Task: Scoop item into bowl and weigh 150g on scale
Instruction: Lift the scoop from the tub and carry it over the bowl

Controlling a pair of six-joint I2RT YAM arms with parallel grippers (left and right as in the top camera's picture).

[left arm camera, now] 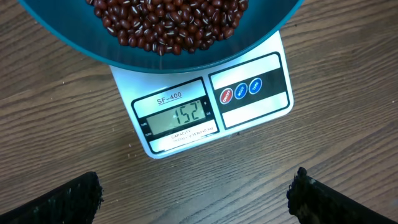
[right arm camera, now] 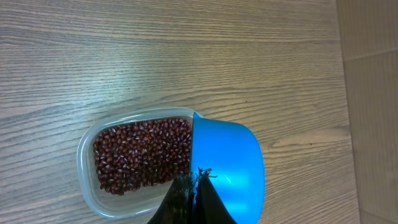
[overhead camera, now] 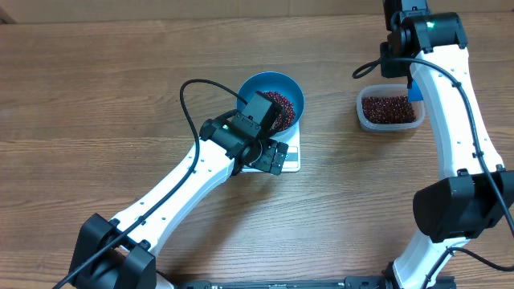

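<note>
A: Position of the bowl?
B: Centred on the scale, mid-surface. Its rim overhangs the scale's far edge and both sides; only the near edge with the display stays exposed, reading 152. The beans form a heap inside the bowl.

A: Left hand?
B: Hovers over the scale's near edge, fingers spread wide, nothing between them. Bare wood lies below on both sides.

A: Right hand?
B: Pressed together, pinching the scoop by its rim. The scoop hangs over the right end of the tub, its rim crossing the tub's edge. More beans lie in the tub.

A: Clearance?
B: Tub and scale sit well apart, open wood between them. The left arm crosses the near-left surface; the right arm runs along the right edge.
</note>
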